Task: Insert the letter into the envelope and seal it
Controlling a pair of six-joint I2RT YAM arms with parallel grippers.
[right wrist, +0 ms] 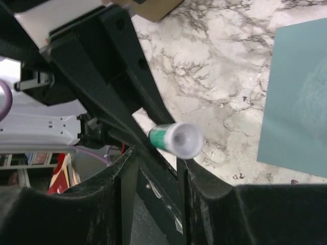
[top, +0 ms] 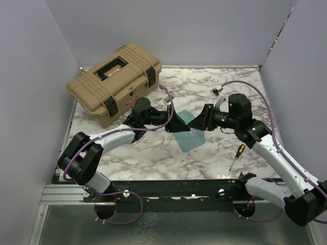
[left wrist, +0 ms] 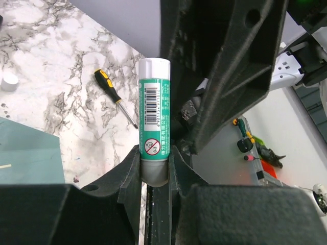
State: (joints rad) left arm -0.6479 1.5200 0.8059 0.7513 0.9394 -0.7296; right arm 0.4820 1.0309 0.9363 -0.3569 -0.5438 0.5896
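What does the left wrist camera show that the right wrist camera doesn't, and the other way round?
Only the left wrist view: a yellow-and-black screwdriver lying on the marble table, a small white object at the picture's left edge, and the barcode label along the glue stick.
Only the right wrist view: a corner of the tan toolbox at the top.
Both: the glue stick, side-on in the left wrist view and end-on in the right, the teal envelope, and the marble table.

White-grey marble table [top: 153, 158], tan toolbox [top: 115, 81] far left, teal envelope [top: 190, 133] mid-table, yellow-handled screwdriver [top: 237, 154] right.
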